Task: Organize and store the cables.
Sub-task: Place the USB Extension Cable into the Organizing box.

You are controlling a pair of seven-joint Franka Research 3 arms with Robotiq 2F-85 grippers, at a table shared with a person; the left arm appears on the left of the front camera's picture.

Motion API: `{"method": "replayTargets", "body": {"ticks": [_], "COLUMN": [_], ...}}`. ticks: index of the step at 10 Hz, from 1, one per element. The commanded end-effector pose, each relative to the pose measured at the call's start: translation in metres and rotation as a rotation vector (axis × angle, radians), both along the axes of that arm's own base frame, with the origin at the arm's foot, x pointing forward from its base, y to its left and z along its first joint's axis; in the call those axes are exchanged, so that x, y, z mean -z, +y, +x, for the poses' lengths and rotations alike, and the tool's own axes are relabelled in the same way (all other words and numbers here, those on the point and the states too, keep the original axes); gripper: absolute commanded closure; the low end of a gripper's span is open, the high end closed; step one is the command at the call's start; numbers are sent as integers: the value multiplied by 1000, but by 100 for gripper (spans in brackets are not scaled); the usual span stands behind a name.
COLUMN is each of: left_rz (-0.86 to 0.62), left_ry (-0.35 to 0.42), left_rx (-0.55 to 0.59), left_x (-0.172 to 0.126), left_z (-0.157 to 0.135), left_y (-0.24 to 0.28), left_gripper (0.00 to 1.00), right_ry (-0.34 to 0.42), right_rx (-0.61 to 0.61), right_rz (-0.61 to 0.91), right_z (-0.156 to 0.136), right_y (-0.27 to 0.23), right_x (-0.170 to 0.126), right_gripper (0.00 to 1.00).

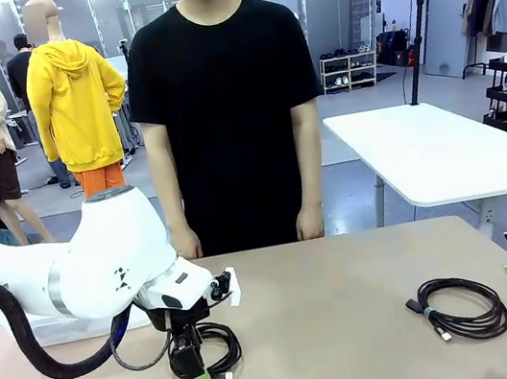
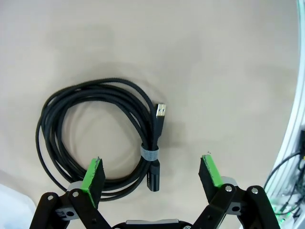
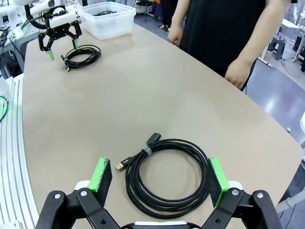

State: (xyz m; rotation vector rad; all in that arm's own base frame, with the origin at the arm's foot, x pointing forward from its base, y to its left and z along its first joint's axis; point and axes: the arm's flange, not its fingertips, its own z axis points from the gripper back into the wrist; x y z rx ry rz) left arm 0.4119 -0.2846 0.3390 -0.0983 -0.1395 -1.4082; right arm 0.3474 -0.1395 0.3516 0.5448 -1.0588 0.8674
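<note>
left claw (image 2: 151,161): spread wide — coil (image 2: 57,109) flat on counter (image 2: 214,57), straight below me, bundled side centred
right claw (image 3: 158,164): spread, off to the right of other coil (image 3: 167,210)

The desk (image 1: 355,328) is plain pale beige. The left cable (image 2: 71,119) is black with a grey tie band (image 2: 150,153) and a silver plug tip. The right cable (image 1: 463,307) is black too. The left hand (image 2: 152,164) and right hand (image 3: 159,164) are black with bright green pads (image 2: 94,174). The left arm (image 1: 100,259) is white and its hose (image 1: 37,352) black. The person's T-shirt (image 1: 230,106) is plain black. The bin (image 3: 106,19) at the left is translucent white.
</note>
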Motion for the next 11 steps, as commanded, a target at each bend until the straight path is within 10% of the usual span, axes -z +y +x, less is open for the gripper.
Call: {"method": "replayTargets", "body": {"ticks": [1, 5, 6, 9, 11], "left_rz": [51, 63, 64, 33, 49], "left_ry": [-25, -35, -30, -33, -20], "left_rx": [-21, 11, 24, 43, 48], "left_x": [8, 25, 29, 24, 17], "left_z": [4, 11, 10, 4, -1], "left_y": [-2, -5, -7, -5, -4], "left_gripper": [0, 0, 13, 100, 100], "right_ry": [14, 14, 14, 14, 14], "right_rx": [18, 18, 18, 18, 18], "right_rz": [9, 9, 9, 9, 9], "right_z": [1, 1, 1, 1, 1], "right_y": [2, 2, 2, 2, 2], "right_x": [-2, -2, -2, -2, -2], "right_gripper": [0, 0, 0, 0, 0]}}
